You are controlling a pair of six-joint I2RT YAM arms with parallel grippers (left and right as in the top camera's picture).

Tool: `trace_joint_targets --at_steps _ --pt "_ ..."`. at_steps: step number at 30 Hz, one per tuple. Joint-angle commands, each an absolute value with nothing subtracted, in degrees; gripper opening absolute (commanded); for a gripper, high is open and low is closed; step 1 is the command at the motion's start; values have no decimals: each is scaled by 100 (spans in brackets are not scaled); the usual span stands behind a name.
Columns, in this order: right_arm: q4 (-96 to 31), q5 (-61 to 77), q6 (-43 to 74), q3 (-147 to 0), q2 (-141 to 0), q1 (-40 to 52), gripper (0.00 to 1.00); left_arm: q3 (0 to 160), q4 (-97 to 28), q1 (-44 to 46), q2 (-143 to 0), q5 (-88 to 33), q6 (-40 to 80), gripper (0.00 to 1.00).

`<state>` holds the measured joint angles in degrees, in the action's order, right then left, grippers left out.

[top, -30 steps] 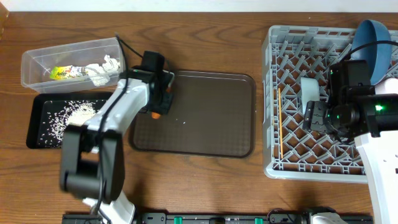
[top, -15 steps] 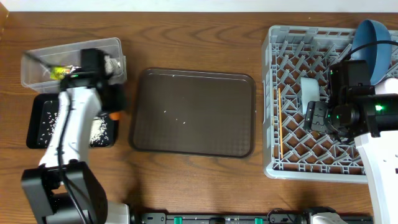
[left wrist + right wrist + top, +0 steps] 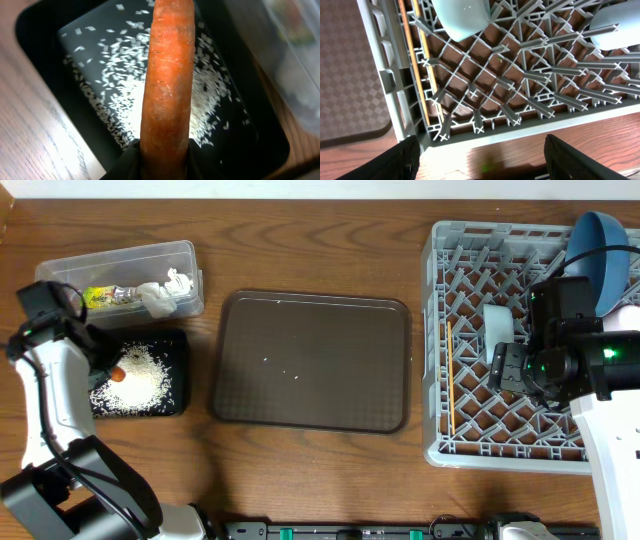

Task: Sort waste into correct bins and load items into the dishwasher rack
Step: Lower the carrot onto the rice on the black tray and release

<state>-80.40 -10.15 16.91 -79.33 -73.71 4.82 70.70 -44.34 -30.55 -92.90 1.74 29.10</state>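
- Two arms are at the table. The left claw (image 3: 162,162) is pinching the carrot (image 3: 167,75) by one end, with a finger pressed against each side.
- That carrot hangs over the black tray (image 3: 178,380) at the left edge of the table, above the rice (image 3: 135,375) heaped and scattered inside. I cannot tell whether it touches the grains.
- Just beyond the black tray, on its far side, the tub (image 3: 60,280) holds the wrapper (image 3: 100,295) and the white paper (image 3: 160,292).
- A brown tray (image 3: 310,360) lies in the middle of the table with a few white specks on it.
- At the right sits the rack (image 3: 432,330). The right claw (image 3: 481,145) hovers over it, spread wide, with nothing between its fingers.
- Inside the rack, the blue dish (image 3: 600,240) leans in the far right corner. The chopsticks (image 3: 451,375) lie along the left wall, and a pale bowl (image 3: 498,320) sits just right of them.
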Motion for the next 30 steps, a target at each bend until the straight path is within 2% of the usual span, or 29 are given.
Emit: trace_joint_targets --at_steps 1,11,21,30 --pt "-8066 -1114 1629 -7944 -7376 440 79 6936 -4425 -3247 -9557 239 3568 6" --pt "-8060 -1111 1671 -7944 -7376 440 79 6932 -4327 -3284 -10407 242 3592 6" --pt "-8062 -1111 1671 -7944 -7376 440 78 6932 -4097 -3282 -10602 244 3568 7" --pt "-8077 -1114 1669 -7944 -7376 440 77 6879 -4104 -3282 -10726 244 3566 13"
